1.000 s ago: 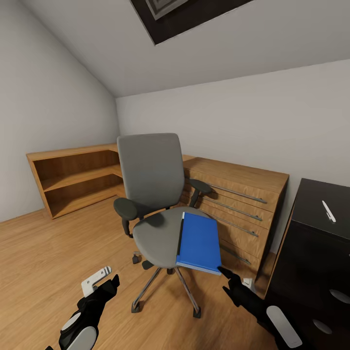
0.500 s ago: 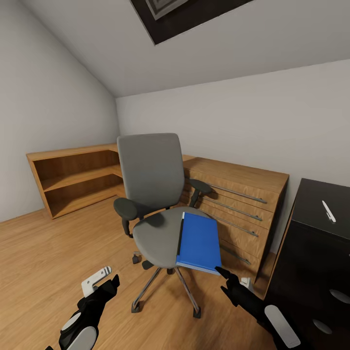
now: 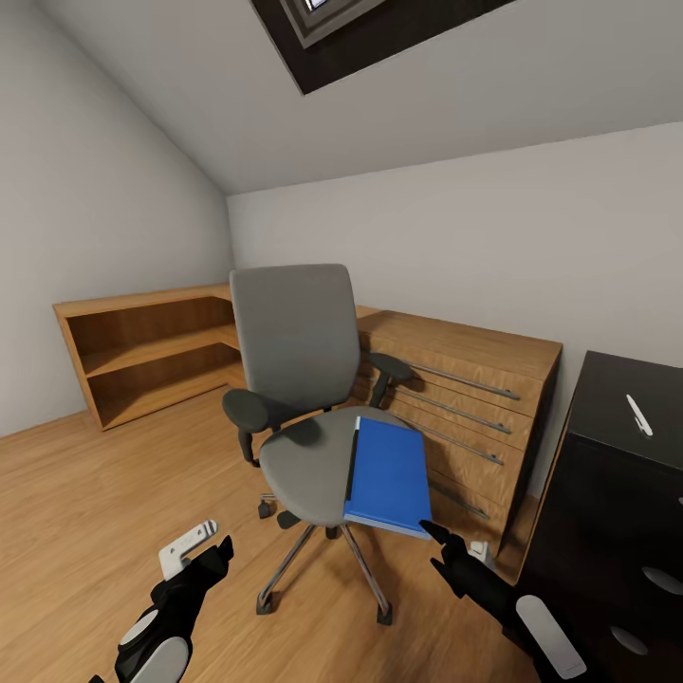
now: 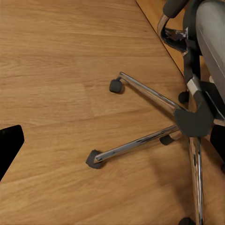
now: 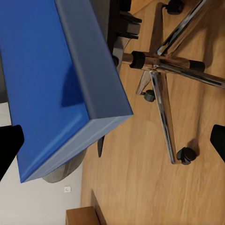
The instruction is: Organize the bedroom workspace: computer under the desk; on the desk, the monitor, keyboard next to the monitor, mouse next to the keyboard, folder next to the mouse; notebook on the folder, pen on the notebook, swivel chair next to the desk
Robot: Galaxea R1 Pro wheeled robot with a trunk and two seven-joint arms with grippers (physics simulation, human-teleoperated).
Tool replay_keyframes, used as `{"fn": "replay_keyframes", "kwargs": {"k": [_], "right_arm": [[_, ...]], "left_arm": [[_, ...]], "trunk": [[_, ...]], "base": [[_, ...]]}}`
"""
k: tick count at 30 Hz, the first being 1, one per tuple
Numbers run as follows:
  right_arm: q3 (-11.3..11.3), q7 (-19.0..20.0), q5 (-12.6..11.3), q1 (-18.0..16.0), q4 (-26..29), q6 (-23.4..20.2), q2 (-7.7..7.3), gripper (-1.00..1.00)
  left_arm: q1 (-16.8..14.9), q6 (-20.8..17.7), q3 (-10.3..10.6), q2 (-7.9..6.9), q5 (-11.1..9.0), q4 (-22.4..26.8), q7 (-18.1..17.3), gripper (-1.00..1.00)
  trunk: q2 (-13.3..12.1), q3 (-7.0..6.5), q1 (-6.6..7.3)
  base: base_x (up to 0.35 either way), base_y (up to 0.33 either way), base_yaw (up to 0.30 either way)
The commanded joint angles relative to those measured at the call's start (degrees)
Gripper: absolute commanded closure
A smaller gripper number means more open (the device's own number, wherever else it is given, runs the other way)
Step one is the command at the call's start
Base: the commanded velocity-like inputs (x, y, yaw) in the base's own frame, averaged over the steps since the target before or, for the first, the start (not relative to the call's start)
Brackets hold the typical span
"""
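Head view: one swivel chair [image 3: 296,379] on the wood floor [image 3: 85,493], grey back upright, two black armrests. One blue folder [image 3: 389,474] flat on the seat's right half, its near corner jutting past the seat edge. One wooden dresser [image 3: 465,398] with four bar handles behind the chair, one low open shelf unit [image 3: 142,351] against the far wall. One black desk [image 3: 617,446] at the right edge, one white pen [image 3: 640,415] lying on its top. One skylight [image 3: 341,24] in the sloped ceiling. Left gripper [image 3: 204,560] low over the floor, well apart from the chair; jaws' state impossible to tell here. Right gripper [image 3: 438,541] just beside the folder's near corner.

Left wrist view: chrome star base [image 4: 192,122] with casters at the spoke ends, about five casters visible; one dark fingertip at the frame edge.

Right wrist view: folder [image 5: 51,79] close ahead, dark spine edge turned this way; two dark fingertips at opposite frame edges, jaws released, spread wide and holding nothing.
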State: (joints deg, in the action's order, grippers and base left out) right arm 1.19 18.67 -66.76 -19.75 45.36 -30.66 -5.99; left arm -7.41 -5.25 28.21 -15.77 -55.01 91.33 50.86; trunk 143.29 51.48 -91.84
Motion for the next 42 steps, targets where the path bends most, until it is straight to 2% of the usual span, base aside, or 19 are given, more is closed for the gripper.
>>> {"fn": "replay_keyframes", "kwargs": {"k": [1, 32, 37, 42], "right_arm": [[0.1, 0.0, -0.2, 0.0, 0.0, -0.4, 0.01, -1.00], [0.2, 0.1, 0.1, 0.0, 0.2, -0.3, -0.20, -1.00], [0.2, 3.3, 1.2, 0.0, 0.7, -0.2, -0.31, -1.00], [0.4, 4.3, 2.3, 0.0, 0.8, -0.2, -0.33, -1.00]], "left_arm": [[-0.1, -0.3, 0.1, -0.05, -0.1, 0.1, 0.4, -1.00], [-0.1, -0.3, 0.1, 0.02, -0.1, -0.1, 0.4, -1.00], [-0.1, -0.3, 0.1, 0.04, -0.1, -0.1, 0.4, -1.00], [-0.1, -0.3, 0.1, 0.04, -0.1, -0.1, 0.4, -1.00]], "trunk": [[0.0, 0.06, 0.01], [0.0, 0.06, 0.01], [0.0, 0.06, 0.01], [0.0, 0.06, 0.01]], "base": [[0.024, 0.008, 0.000], [0.018, 0.009, 0.000], [0.000, 0.000, 0.000], [0.000, 0.000, 0.000]]}}
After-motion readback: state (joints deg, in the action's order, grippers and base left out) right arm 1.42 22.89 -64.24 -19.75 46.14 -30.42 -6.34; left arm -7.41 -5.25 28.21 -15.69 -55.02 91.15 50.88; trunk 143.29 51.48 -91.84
